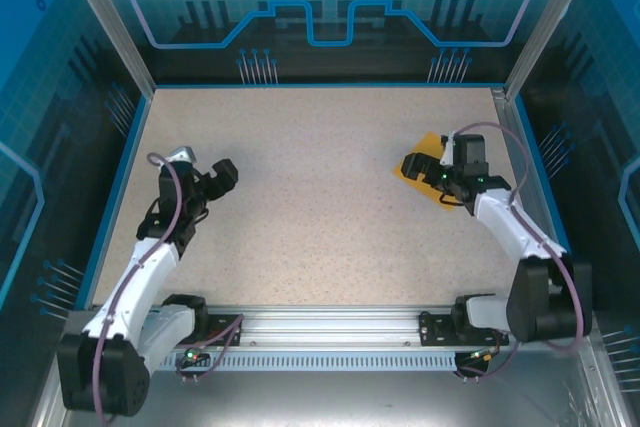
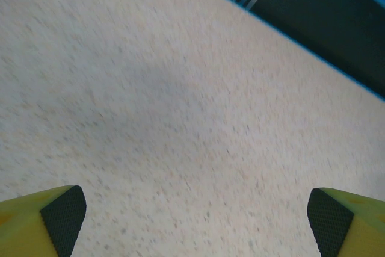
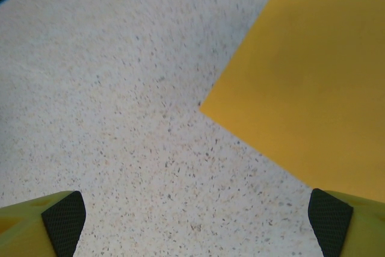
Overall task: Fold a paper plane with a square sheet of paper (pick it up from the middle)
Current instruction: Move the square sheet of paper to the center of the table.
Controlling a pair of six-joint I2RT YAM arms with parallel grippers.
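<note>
– Pads (image 3: pixel 63 221), black and ribbed on yellow fingertips, sit at 7 and 5 o'clock in my right wrist view. They are spread wide, with nothing between them but speckled table (image 3: pixel 120 88). So my right gripper (image 3: pixel 197 224) is released and empty.

– Where is the square sheet of paper (image 3: pixel 307 82)?

– It lies flat and unfolded on the table, filling that view from 12 round to 4 o'clock. One corner points in towards the centre. From above, it lies at about 2 o'clock on the tabletop, and my right gripper hangs over its 9 o'clock side, partly covering it.

– And your other arm?

– My left gripper (image 1: pixel 222 175) hovers near 9 o'clock on the table, well apart from the sheet. Its jaws are also wide apart and holding nothing.

– Which step is this?

– I judge it to be the very first: the approach for the pick-up. No crease shows, so no folding has begun.

– What does the next move call for?

– My right jaws are centred off the sheet's corner, not over its middle. I think I need to shift towards 2 o'clock in the wrist view and then come down squarely. Thin paper lying flat gives the pads no edge to grip. I expect I must press lightly and draw the pads together so the middle buckles up into a pinch.
</note>
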